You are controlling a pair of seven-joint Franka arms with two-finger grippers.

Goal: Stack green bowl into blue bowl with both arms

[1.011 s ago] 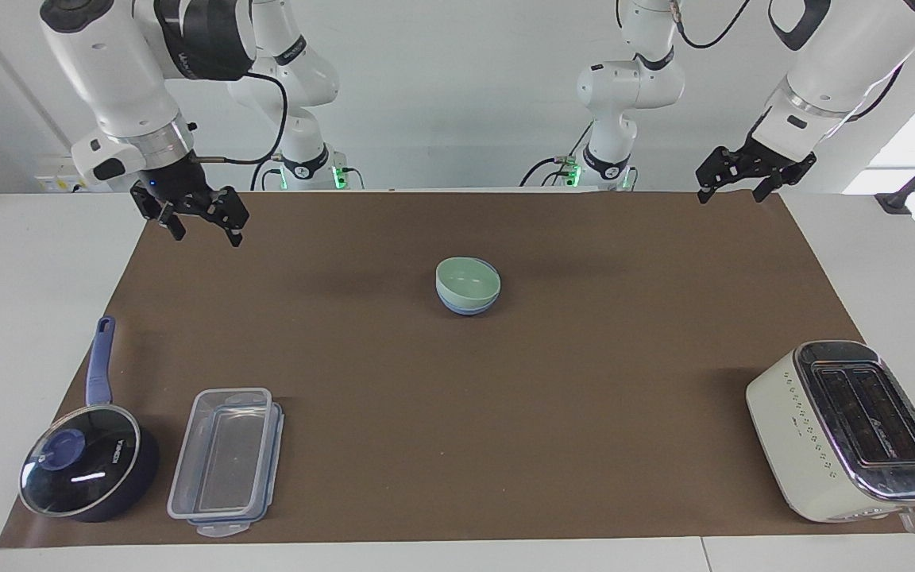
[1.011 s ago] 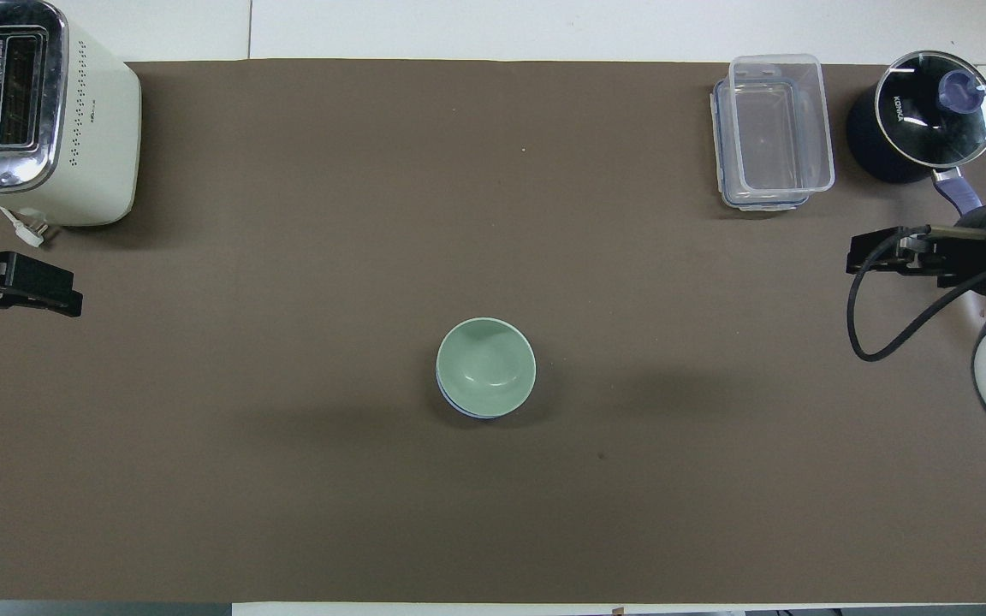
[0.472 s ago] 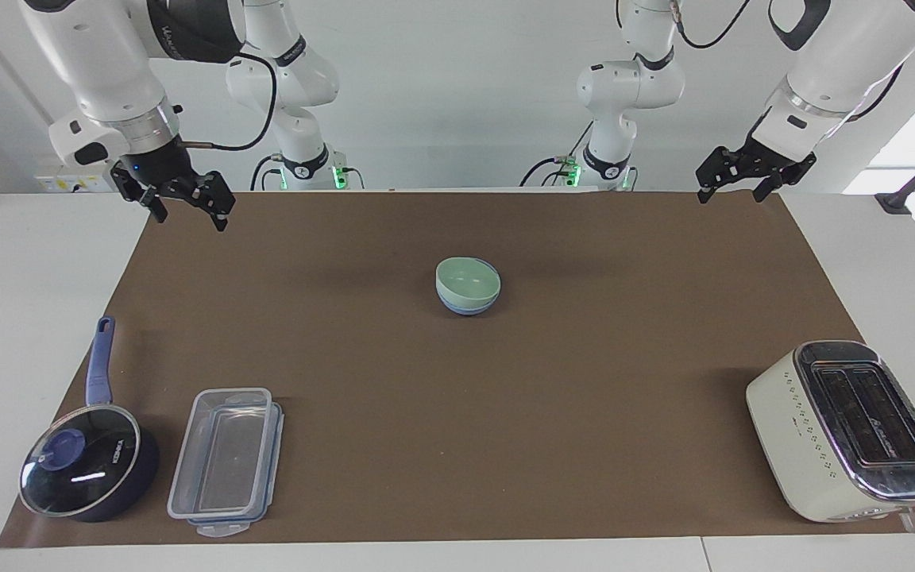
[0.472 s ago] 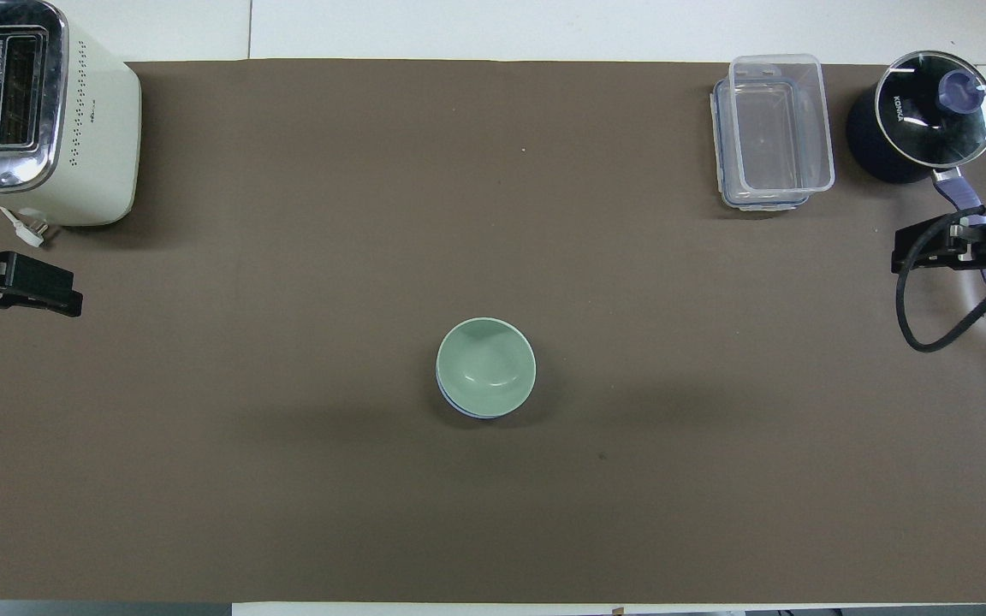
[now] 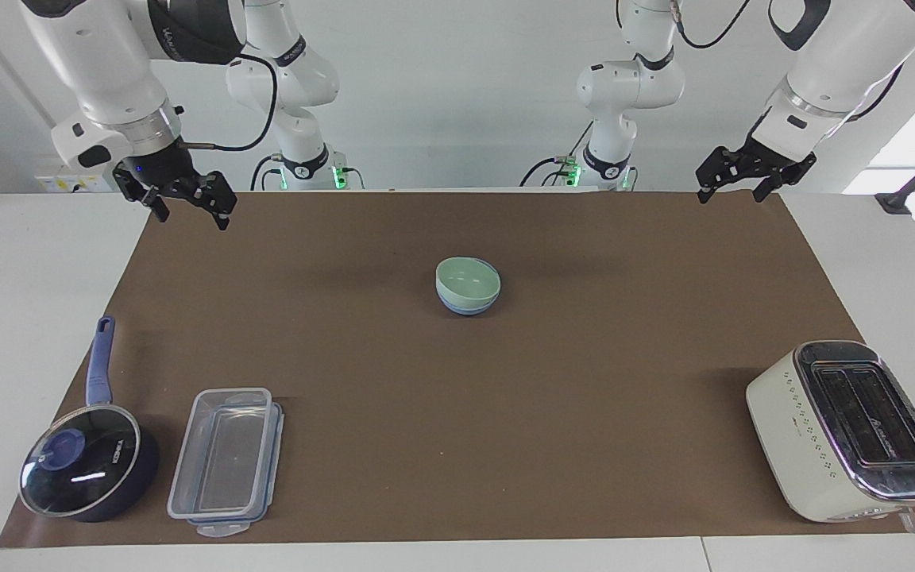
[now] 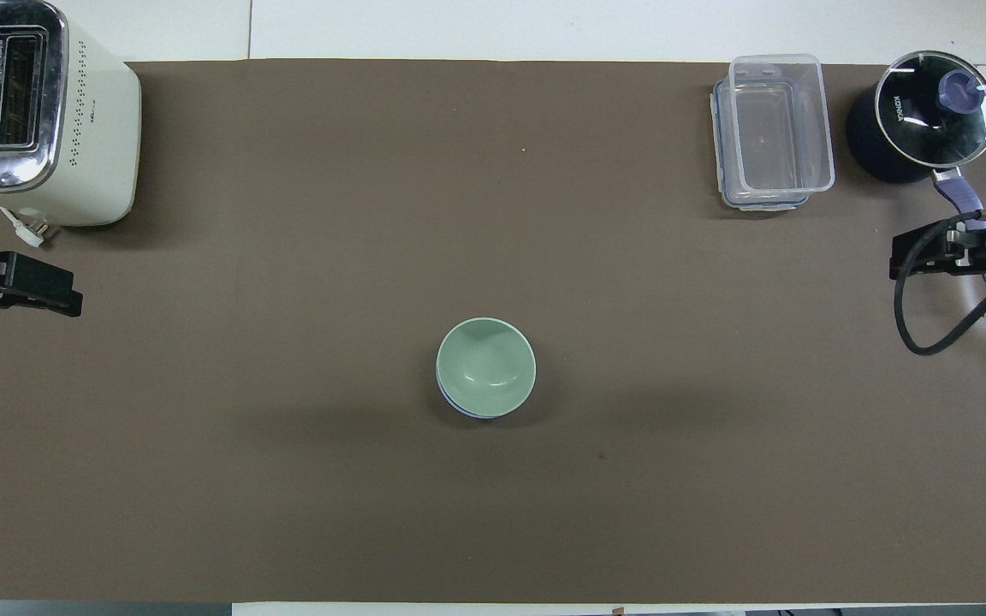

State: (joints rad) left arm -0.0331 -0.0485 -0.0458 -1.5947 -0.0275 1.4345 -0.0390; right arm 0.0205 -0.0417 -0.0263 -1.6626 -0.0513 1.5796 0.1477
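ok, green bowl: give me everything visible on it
The green bowl is small, round, pale mint, plain and matte, empty inside. It sits upright, nested in the blue bowl, whose rim and lower wall show around it. The pair stands mid-mat on the brown mat. Only the blue bowl touches it; no gripper is near.

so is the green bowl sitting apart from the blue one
No, the green bowl is nested inside the blue bowl mid-mat.
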